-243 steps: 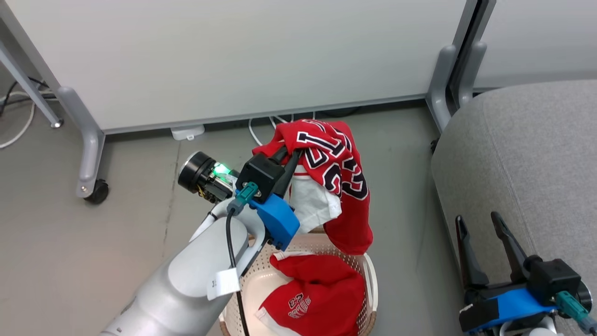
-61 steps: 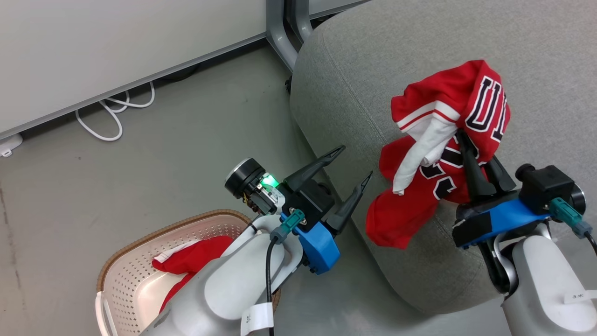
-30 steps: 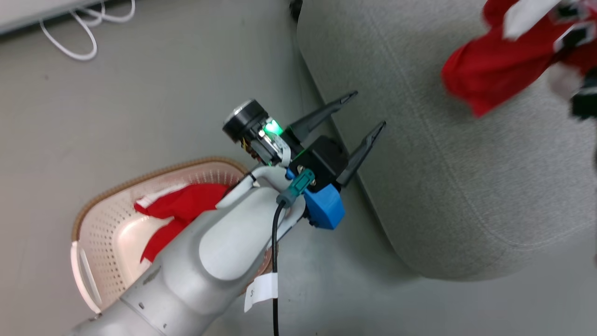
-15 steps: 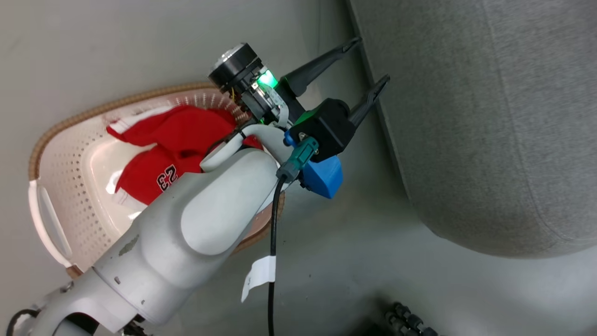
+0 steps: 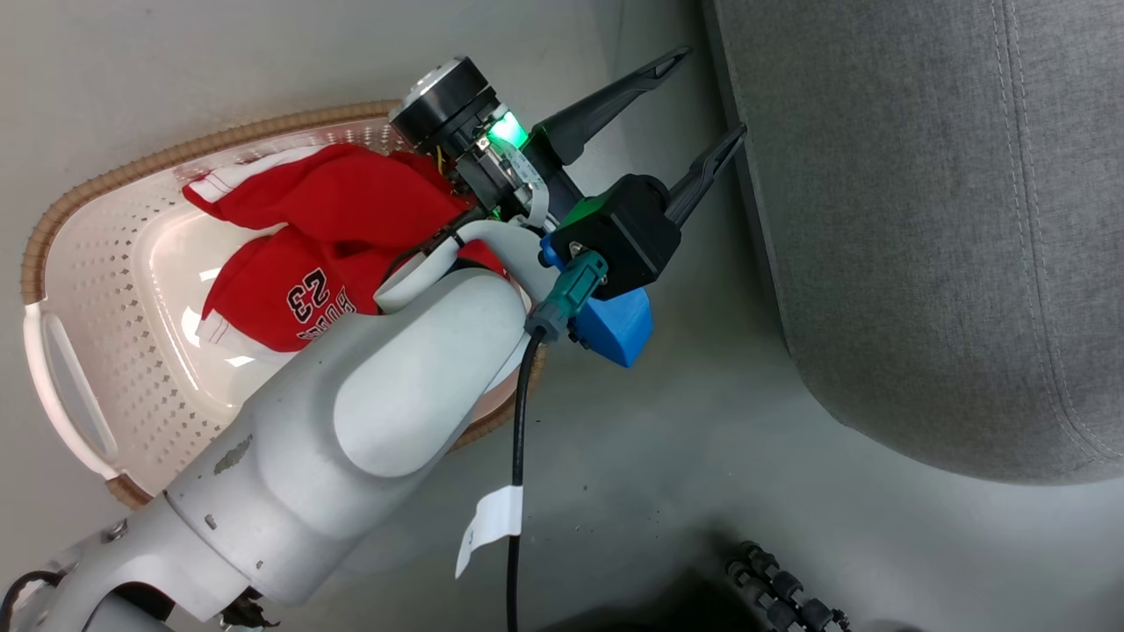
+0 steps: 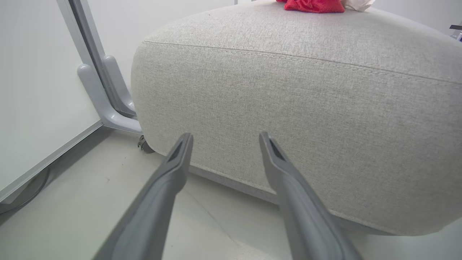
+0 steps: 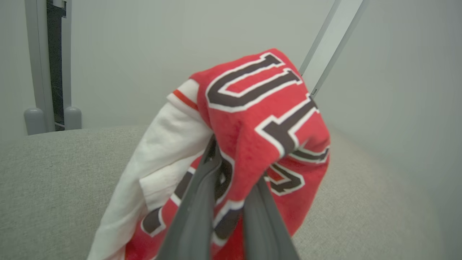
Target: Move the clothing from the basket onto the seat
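The cream basket (image 5: 97,369) with its brown rim lies on the floor at the left and holds red shorts (image 5: 299,254) printed "23". My left gripper (image 5: 702,101) hangs open and empty between the basket and the side of the grey seat (image 5: 931,228), its fingers (image 6: 173,169) pointing at the seat's side wall (image 6: 288,108). In the right wrist view, my right gripper (image 7: 231,159) is shut on a red and white jersey (image 7: 263,115) with black letters, held above the seat's top (image 7: 54,187). A bit of that red cloth (image 6: 310,5) peeks over the seat in the left wrist view.
A white partition panel (image 6: 32,90) on a grey metal foot (image 6: 104,108) stands just left of the seat. A caster (image 6: 144,144) sits under the seat's corner. Dark cable links (image 5: 781,588) lie on the floor at the bottom. Grey floor (image 5: 667,456) lies between basket and seat.
The head camera has swung down, so the jersey and right gripper have left its view and the basket shows more fully. The left gripper stays open beside the seat.
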